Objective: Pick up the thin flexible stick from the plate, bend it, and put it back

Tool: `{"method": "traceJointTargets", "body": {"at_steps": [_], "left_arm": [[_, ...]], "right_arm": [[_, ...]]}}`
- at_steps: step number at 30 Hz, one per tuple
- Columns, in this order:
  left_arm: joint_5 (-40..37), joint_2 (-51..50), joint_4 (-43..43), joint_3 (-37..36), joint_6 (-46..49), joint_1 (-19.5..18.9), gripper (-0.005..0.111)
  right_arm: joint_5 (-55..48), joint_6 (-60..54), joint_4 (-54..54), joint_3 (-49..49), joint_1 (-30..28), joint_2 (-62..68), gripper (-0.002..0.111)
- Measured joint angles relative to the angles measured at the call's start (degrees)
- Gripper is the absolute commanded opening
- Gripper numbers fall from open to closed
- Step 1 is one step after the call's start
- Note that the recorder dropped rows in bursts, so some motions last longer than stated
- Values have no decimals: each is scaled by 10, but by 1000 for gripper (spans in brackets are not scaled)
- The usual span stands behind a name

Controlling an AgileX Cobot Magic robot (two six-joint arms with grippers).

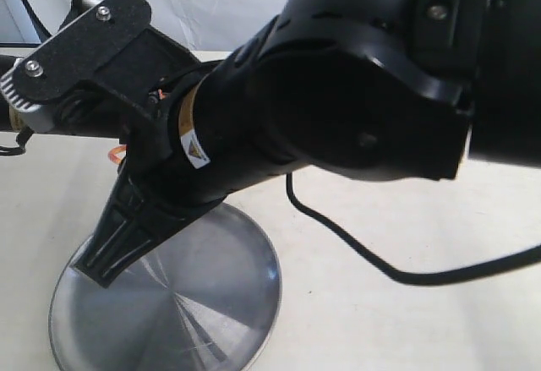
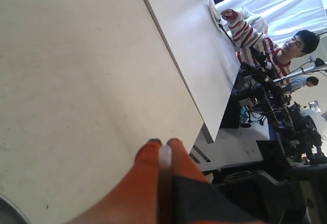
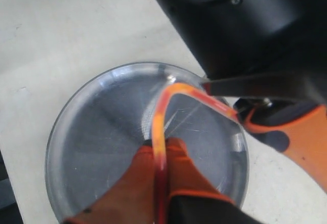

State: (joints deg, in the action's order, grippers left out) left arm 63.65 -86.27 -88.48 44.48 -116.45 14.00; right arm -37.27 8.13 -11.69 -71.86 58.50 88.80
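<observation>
My right gripper [image 3: 161, 146] pinches one end of the stick [image 3: 172, 90] between its pads. From those fingertips the stick runs ahead, bends sharply and crosses to my left gripper [image 2: 164, 147], whose pads are pressed together on its pale tip. The plate [image 3: 102, 132] lies directly beneath the right gripper, under the bent stick.

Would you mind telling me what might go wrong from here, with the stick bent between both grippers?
The thin flexible stick arcs tightly over the plate; further bending might kink or snap it.
The left gripper pinches only the stick's pale end, so it could slip free and spring away.
The right gripper works close beside the other arm, so a collision seems possible.
</observation>
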Motion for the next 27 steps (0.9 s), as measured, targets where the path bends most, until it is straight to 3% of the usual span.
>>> {"method": "traceJointTargets", "body": {"at_steps": [27], "left_arm": [[1,0,-16,0,19,0,0]], "right_arm": [[0,8,-18,0,0,3,0]]}}
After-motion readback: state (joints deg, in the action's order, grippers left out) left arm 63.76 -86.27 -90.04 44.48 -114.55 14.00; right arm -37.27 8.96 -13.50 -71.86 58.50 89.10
